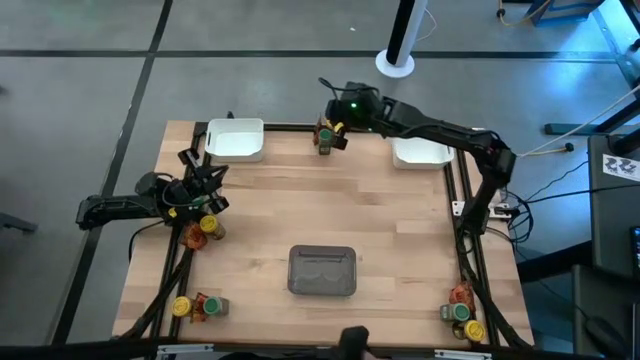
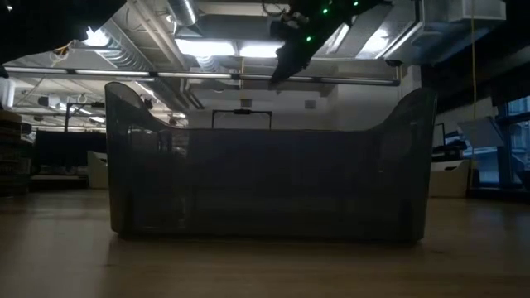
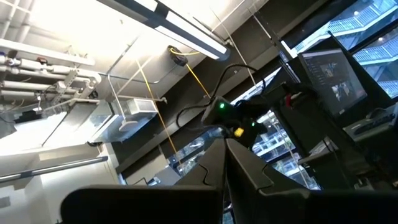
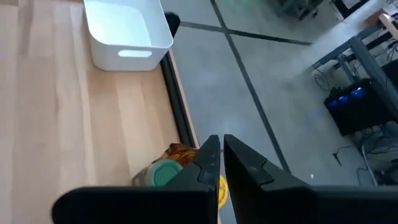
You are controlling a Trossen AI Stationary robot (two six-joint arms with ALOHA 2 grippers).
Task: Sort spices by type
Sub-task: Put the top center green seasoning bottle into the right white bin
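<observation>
A small cluster of spices stands at the middle of the table's far edge. It holds a green-lidded jar, a reddish-orange packet and a yellow lid. My right gripper hangs above this cluster, shut, with nothing between its fingers. The low view shows it well above the table. More spices stand at the left edge, the near left corner and the near right corner. My left gripper waits at the left edge, shut and pointing up.
A white tray sits at the far left and another at the far right. A grey see-through tray stands near the table's middle front and fills the low view. Bare wood lies between them.
</observation>
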